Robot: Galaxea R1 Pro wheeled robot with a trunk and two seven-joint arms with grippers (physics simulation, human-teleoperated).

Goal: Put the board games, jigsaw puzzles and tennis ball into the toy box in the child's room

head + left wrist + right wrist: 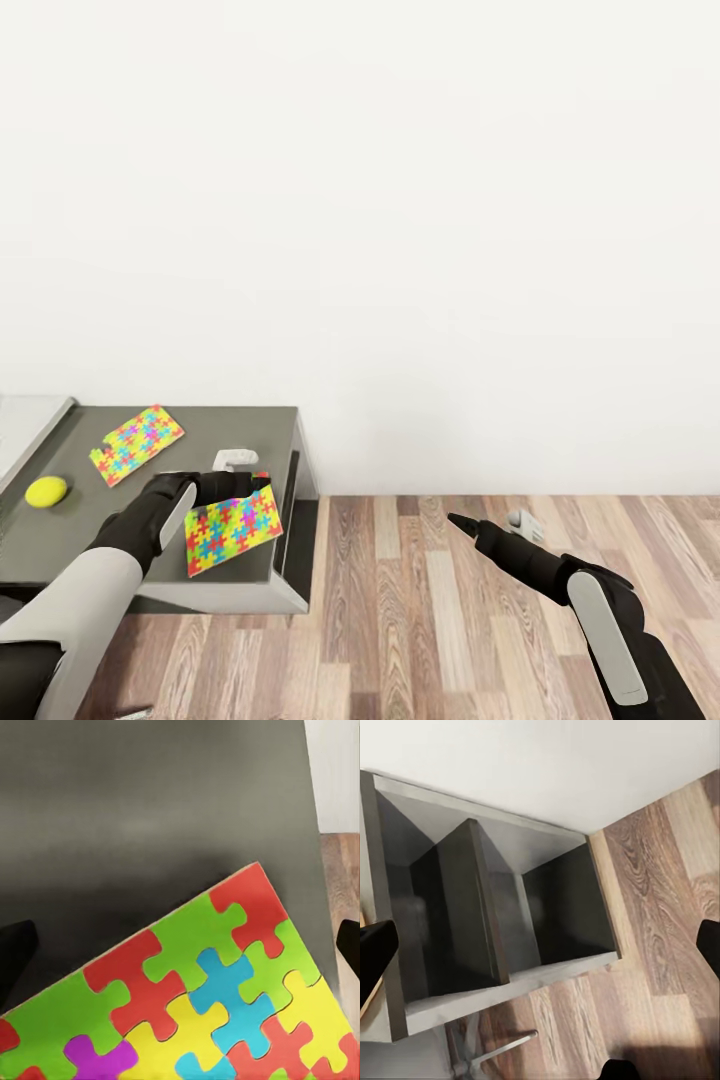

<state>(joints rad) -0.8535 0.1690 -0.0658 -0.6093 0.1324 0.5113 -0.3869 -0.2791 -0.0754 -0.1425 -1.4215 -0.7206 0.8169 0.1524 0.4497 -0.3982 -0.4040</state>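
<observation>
While the toy box lies outside these pictures, this is how things stand, left to right:

Tennis ball [46, 490]: on the dark grey section of the table [230, 415], far left, well apart from either arm.

Far jigsaw puzzle [136, 444]: flat on the table, right of the ball, turned diagonally, untouched.

Left gripper [236, 489]: over the table's near right part, with the near jigsaw puzzle [232, 531] at its fingertips; the sheet looks tilted and appears to be held, though I cannot tell whether the jaws are pressed on it. In the left wrist view the dark fingertips stand wide at either edge, and the sheet [217, 990] spans between them, its edges running diagonally to the jaw line.

Key relation: the left arm is much the nearer to both puzzles and the ball.

Right gripper [462, 522]: out over the wooden floor [420, 620], right of the table, jaws apparently open, carrying nothing.
</observation>
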